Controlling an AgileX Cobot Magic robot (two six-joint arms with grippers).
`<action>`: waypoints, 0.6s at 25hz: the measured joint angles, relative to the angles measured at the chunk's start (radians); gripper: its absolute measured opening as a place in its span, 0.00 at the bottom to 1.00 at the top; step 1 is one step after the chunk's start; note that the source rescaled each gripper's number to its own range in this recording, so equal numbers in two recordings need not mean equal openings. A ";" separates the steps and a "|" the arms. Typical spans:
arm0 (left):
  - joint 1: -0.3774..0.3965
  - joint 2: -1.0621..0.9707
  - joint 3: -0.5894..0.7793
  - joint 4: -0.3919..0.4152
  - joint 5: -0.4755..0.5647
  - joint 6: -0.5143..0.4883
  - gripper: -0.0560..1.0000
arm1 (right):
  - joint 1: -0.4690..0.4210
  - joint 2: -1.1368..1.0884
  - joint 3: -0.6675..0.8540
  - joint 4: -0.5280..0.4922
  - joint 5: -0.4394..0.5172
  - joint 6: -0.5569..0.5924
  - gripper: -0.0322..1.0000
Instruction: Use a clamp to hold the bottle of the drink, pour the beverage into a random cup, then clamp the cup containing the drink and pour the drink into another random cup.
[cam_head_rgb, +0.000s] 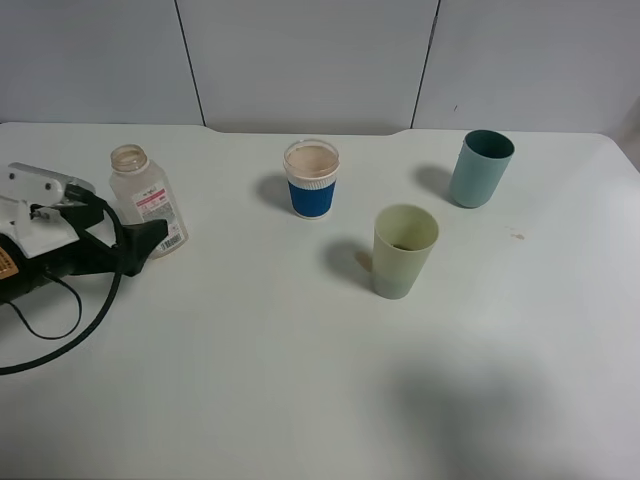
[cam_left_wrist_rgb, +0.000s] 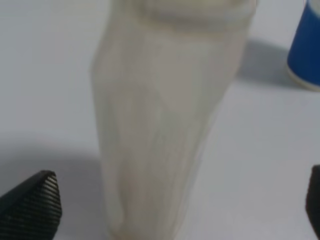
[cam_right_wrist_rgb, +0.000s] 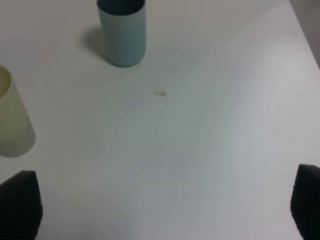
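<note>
The bottle (cam_head_rgb: 148, 200) stands upright at the far left of the white surface (cam_head_rgb: 300, 380), its mouth open. The left end effector (cam_left_wrist_rgb: 181, 200) is spread wide, with the bottle between its fingers (cam_left_wrist_rgb: 31, 206); neither visibly touches it. To the right stands a blue cup (cam_head_rgb: 311, 180) with a white rim. Nearer and further right is a pale green cup (cam_head_rgb: 405, 250), and a teal cup (cam_head_rgb: 480, 168) stands far right. The right end effector (cam_right_wrist_rgb: 164, 205) is also wide open and holds nothing, hanging over bare surface near a small brown spot (cam_right_wrist_rgb: 161, 93).
</note>
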 joint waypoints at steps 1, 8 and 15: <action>0.000 -0.049 0.018 -0.014 0.005 -0.004 1.00 | 0.000 0.000 0.000 0.000 0.000 0.000 1.00; 0.000 -0.467 0.066 -0.071 0.179 -0.166 1.00 | 0.000 0.000 0.000 0.000 0.000 0.000 1.00; 0.000 -0.861 0.066 -0.201 0.426 -0.224 1.00 | 0.000 0.000 0.000 0.000 0.000 0.000 1.00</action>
